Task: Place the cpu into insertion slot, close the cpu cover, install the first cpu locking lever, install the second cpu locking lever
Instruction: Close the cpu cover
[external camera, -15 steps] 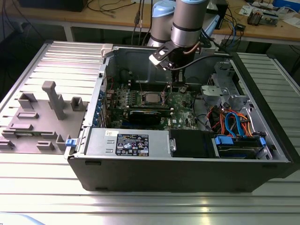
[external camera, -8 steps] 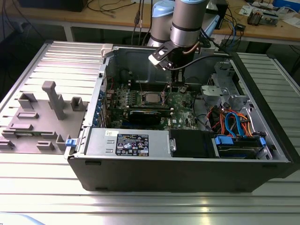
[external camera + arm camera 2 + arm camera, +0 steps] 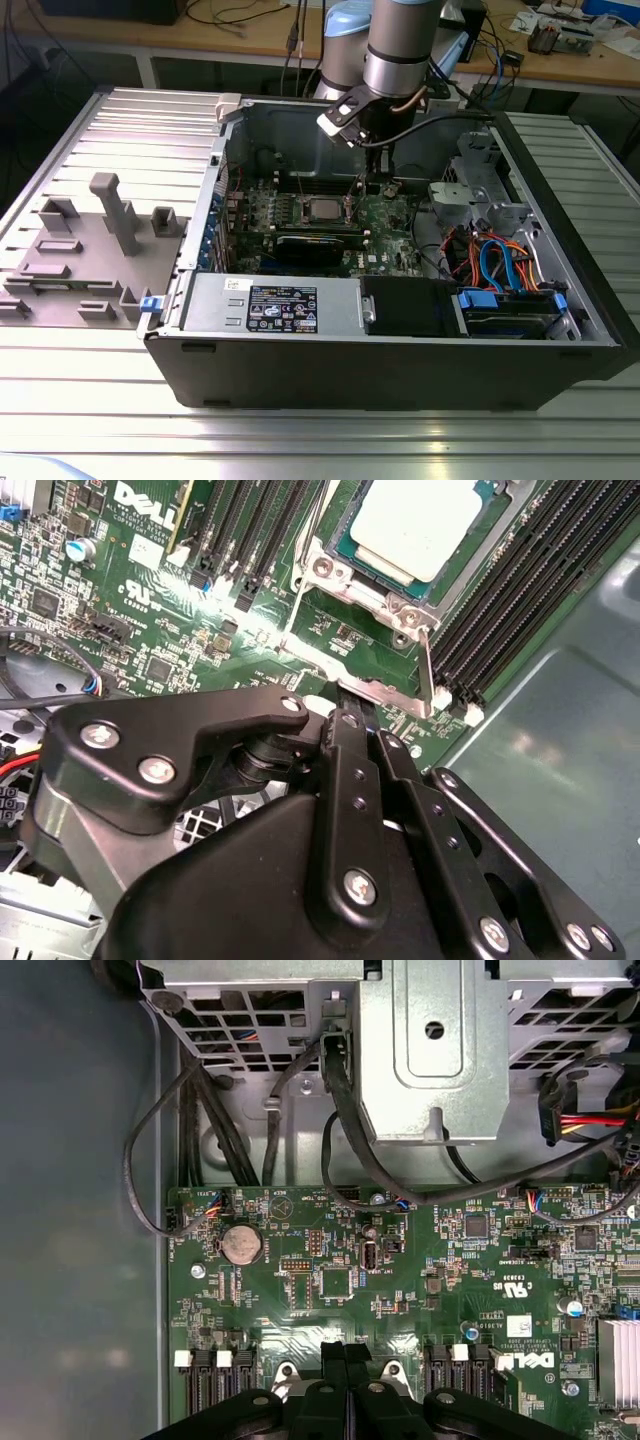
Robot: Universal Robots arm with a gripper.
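Chip [image 3: 415, 520] placement is judged complete: the silver-topped square sits flat inside the socket [image 3: 298, 208] on the green board [image 3: 400, 1260]. The cover frame [image 3: 400, 605] stands open, clear of the chip's edges, so the closing step is not done yet. One thin lever [image 3: 428, 665] runs along the socket's side next to the memory slots [image 3: 520, 590]; whether it is hooked under its catch cannot be told, and the other lever cannot be made out. Closing the cover and then the lever work are therefore taken as the parts left open. The pincer [image 3: 365, 720] is closed, fingers [image 3: 335, 1355] pressed together with nothing between them, its tips at the silver edge just beside the socket. The computer case [image 3: 400, 370] lies on the ribbed counter [image 3: 300, 440].
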